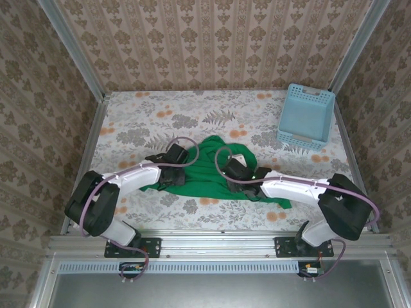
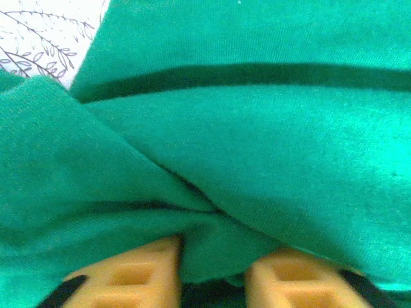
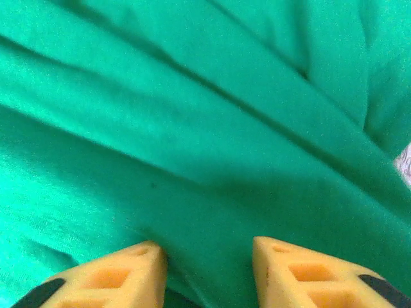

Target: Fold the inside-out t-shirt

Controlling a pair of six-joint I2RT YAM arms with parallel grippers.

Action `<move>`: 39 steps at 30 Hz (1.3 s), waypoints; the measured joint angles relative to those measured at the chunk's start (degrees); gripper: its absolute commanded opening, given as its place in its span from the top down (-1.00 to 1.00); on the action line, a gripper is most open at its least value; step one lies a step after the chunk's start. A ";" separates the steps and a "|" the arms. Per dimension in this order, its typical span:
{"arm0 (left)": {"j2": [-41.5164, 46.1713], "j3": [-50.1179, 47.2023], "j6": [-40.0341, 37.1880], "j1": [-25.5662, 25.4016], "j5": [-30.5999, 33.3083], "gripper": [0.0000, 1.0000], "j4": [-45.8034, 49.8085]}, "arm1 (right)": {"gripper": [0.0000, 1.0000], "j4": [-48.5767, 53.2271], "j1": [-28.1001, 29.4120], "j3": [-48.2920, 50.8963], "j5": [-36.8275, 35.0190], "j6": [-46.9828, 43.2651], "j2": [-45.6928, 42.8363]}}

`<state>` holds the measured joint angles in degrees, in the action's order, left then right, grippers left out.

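Green t-shirt [image 1: 204,173]: plain, wrinkly, crumpled in a heap; folds and one dark seam line up close.
Spot: mid table [image 1: 148,115], toward front edge, between both arms.
Left claw [image 2: 213,269]: narrow, closing on a bunched t-shirt fold.
Right claw [image 3: 205,263]: narrow, cloth between fingers; can't tell if gripped.

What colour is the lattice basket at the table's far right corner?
The lattice basket is light blue, seen best in the top external view.
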<state>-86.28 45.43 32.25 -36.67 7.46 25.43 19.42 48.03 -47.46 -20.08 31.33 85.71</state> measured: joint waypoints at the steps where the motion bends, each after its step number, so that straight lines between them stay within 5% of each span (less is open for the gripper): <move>1: 0.00 0.00 -0.20 0.20 -0.09 0.70 -0.26 | 0.72 0.00 -0.50 -0.57 -0.35 -0.04 0.46; 5: 0.76 -0.15 -0.52 0.42 -0.68 0.88 -0.66 | 1.00 0.04 -2.95 -1.97 -1.16 -1.66 0.68; 18: 29.57 -12.31 -0.52 0.33 -2.10 1.00 -1.44 | 1.00 0.44 -15.58 -6.88 5.97 -5.27 0.35; 20: 33.00 -13.64 -0.50 0.33 -2.75 1.00 -1.46 | 0.87 0.50 -16.70 -9.11 6.86 -5.77 3.50; 24: 36.46 -15.17 -0.48 0.68 -3.93 1.00 -1.42 | 0.19 1.60 -17.44 -12.57 7.50 -6.21 9.09; 26: 36.39 -15.19 -0.37 1.31 -4.61 1.00 -1.49 | 0.02 2.73 -17.20 -13.11 7.37 -6.21 9.62; 39: 34.99 -15.19 -0.09 5.14 -6.71 1.00 -1.86 | 0.04 7.08 -4.66 -0.11 4.46 -5.11 -8.66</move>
<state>-51.29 30.24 32.16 -31.53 0.75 23.57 26.50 43.38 -47.57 -15.62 26.22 77.06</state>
